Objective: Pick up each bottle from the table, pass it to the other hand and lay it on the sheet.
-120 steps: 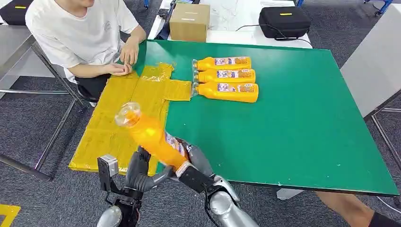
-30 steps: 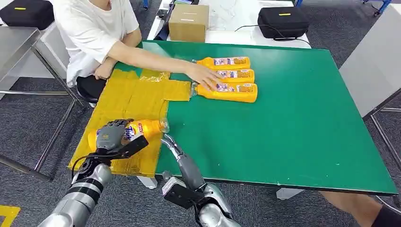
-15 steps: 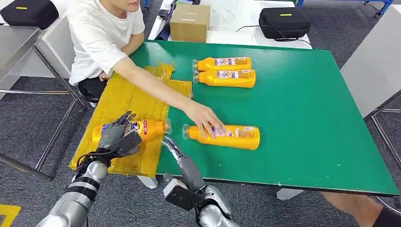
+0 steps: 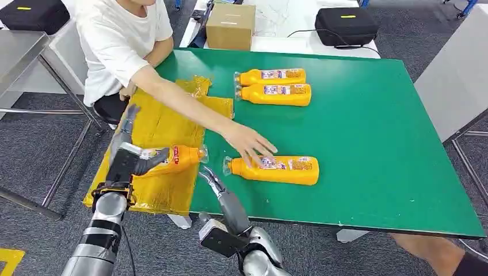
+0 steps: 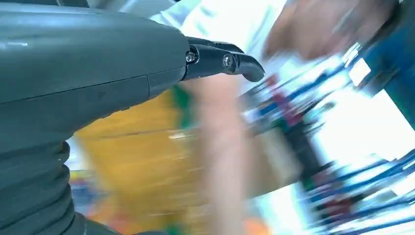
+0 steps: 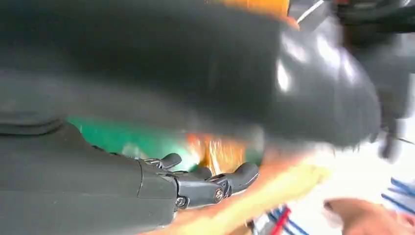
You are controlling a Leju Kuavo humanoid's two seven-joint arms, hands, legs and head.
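An orange bottle (image 4: 175,157) lies on its side on the yellow sheet (image 4: 164,118), cap toward the green table. My left hand (image 4: 131,150) is at the bottle's base end, open, fingers (image 4: 129,118) stretched upward and the thumb close by the bottle. My right hand (image 4: 214,183) is at the table's front edge, open and holding nothing, fingers pointing at the cap of the bottle on the sheet, a second bottle (image 4: 282,169) lying to their right. A person's hand (image 4: 251,144) rests by that bottle's neck. Two more bottles (image 4: 274,85) lie side by side at the back. Both wrist views are blurred; the left hand (image 5: 88,73) and right hand's fingers (image 6: 205,183) appear spread.
The person sits at the far left corner, an arm (image 4: 178,100) reaching across the sheet. The green table (image 4: 380,138) is bare to the right. A cardboard box (image 4: 231,26) and a black case (image 4: 345,26) stand behind it. A metal table frame (image 4: 34,52) is at the left.
My left hand let go of the bottle on the sheet and raised its fingers. The person slid one bottle from the back row to the table's front. My right hand stayed put.
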